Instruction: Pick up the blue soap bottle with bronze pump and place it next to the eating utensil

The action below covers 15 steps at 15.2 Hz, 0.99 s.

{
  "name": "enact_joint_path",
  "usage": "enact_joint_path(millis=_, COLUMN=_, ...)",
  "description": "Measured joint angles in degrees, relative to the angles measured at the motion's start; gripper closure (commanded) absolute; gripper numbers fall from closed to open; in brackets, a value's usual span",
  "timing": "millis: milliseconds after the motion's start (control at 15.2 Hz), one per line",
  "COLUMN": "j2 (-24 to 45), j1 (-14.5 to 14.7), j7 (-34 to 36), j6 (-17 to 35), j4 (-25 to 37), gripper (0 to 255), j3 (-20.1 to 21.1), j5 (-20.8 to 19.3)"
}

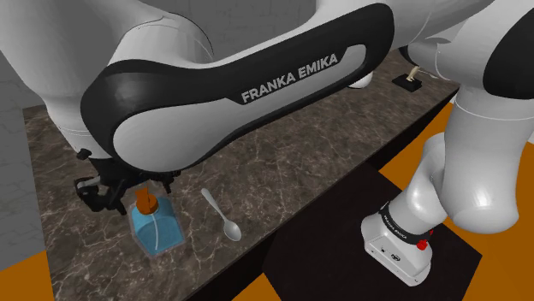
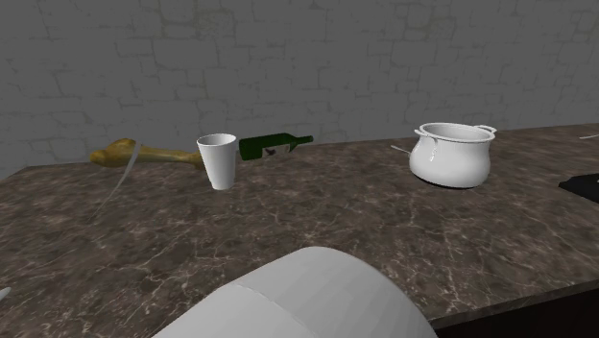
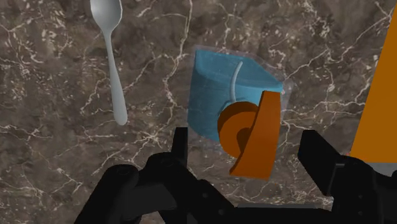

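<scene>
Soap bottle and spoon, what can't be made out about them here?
- Wrist view: the spoon is cut off at the bowl; the orange pump and the hand hide part of the blue bottle.
- Shoulder view: the forearm hides the counter behind the bottle.
- Second exterior view: a white arm link covers the counter's near edge.

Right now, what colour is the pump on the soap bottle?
Orange-brown pump on a blue bottle; the wrist view shows it best.

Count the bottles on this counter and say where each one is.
2. The blue soap bottle stands beside the spoon; a green bottle lies on its side by the white cup. The arm may hide others.
</scene>
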Motion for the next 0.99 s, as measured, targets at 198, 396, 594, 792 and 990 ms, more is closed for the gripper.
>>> enact_joint_path(millis=198, j2=0.00, j1=0.00, j7=0.00, j6=0.00, j4=0.00, gripper=0, j3=0.00, j5=0.00)
enact_joint_path(millis=396, j2=0.07, j1=0.21, j7=-0.22, j6=-2.39, j4=2.55, gripper=0, j3=0.07, j5=0.11)
enact_joint_path(millis=594, j2=-0.82, j1=0.29, j7=-0.55, j6=-5.86, j4=5.23, gripper=0, j3=0.31, j5=0.57)
enact_joint_path(millis=792, j2=-1.20, j1=0.26, j7=-0.62, j6=-6.61, j4=5.59, gripper=0, j3=0.40, j5=0.75)
enact_joint_path(millis=990, j2=-1.22, j1=0.28, j7=-0.60, j6=-6.67, j4=5.61, gripper=0, j3=0.41, j5=0.76)
